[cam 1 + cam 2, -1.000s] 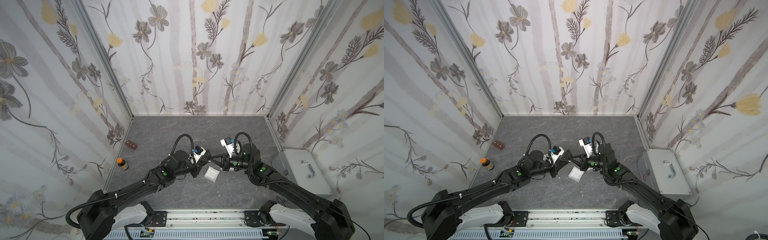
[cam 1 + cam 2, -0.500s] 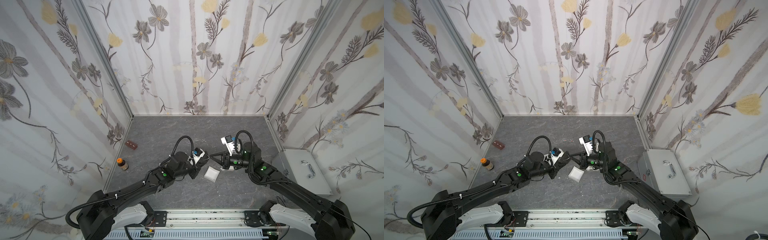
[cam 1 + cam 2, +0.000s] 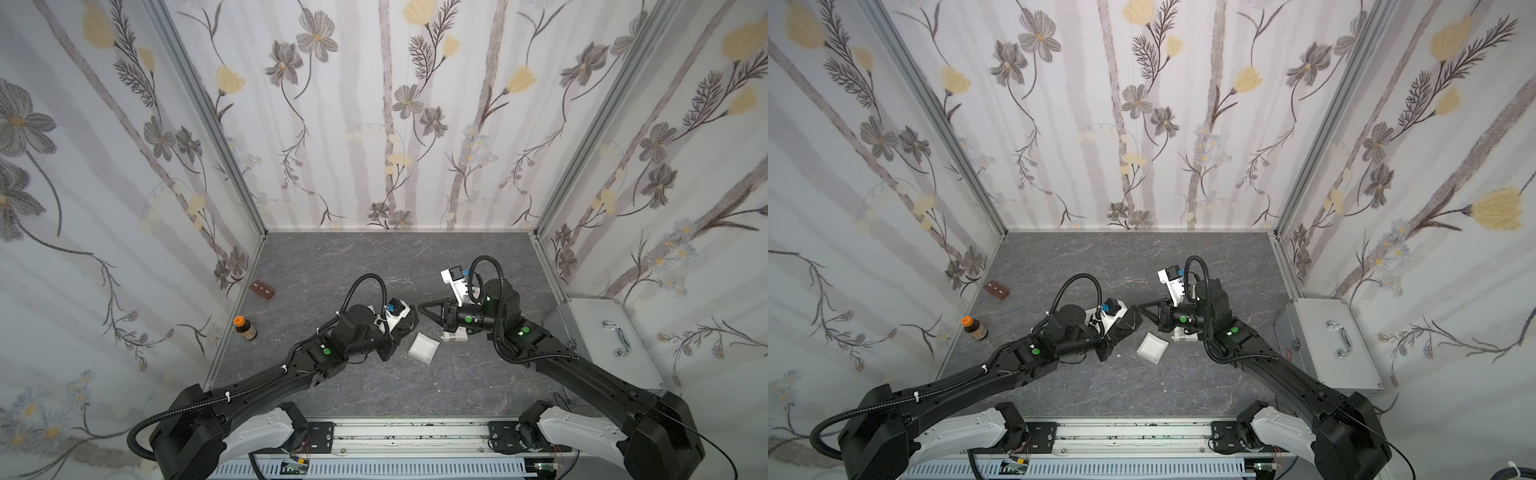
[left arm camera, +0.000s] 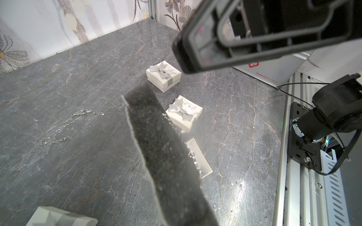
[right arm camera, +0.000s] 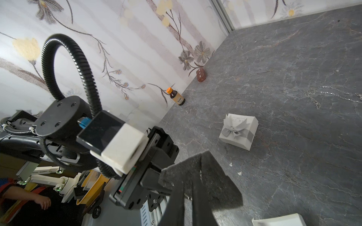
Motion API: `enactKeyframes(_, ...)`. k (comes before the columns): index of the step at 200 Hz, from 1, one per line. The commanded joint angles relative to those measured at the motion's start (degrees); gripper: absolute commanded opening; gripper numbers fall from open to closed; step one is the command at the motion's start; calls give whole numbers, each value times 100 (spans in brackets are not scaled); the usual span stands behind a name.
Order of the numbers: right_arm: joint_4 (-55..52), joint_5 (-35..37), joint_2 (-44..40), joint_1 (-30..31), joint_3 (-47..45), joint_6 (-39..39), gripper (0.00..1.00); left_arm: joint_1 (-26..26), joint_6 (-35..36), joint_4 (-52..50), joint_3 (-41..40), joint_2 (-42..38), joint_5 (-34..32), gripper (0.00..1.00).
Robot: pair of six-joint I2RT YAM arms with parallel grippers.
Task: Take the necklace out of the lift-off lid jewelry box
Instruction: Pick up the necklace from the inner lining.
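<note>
My left gripper (image 3: 403,326) is shut on a dark grey foam pad (image 4: 162,146), held above the table. A thin silver necklace (image 4: 194,156) runs along the pad's edge. My right gripper (image 3: 420,308) points at the pad from the right, and its dark fingers (image 5: 180,205) stand a little apart around a stretch of the chain (image 5: 200,172). The jewelry box's open white base (image 3: 424,347) lies on the table below them. Its bow-topped lid (image 4: 184,113) rests tilted beside it.
A second chain (image 4: 64,125) lies loose on the grey table (image 3: 332,257). A closed white bow box (image 4: 163,75) sits under my right arm. A small orange-capped bottle (image 3: 245,328) and a brown block (image 3: 262,289) stand by the left wall. A metal case (image 3: 598,345) lies at the right.
My right gripper's jaws have parted slightly, and it has lifted a little at the pad. The left gripper still holds the pad in nearly the same place.
</note>
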Motion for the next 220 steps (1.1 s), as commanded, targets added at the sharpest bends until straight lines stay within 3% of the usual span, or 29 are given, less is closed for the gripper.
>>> enactKeyframes(1, 97, -239, -81, 19, -235, -178, 20, -4, 130, 21, -10, -51, -48, 0)
enactKeyframes(66, 483, -435, 194, 121, -400, -167, 27, -4, 272, 39, 72, -51, 86, 0)
enactKeyframes(185, 988, -688, 656, 253, -220, -1, 22, -3, 373, -95, 74, -94, 123, 0)
enactKeyframes(220, 1049, -749, 711, 253, -224, 25, 15, -4, 411, -146, 57, -120, 82, 0)
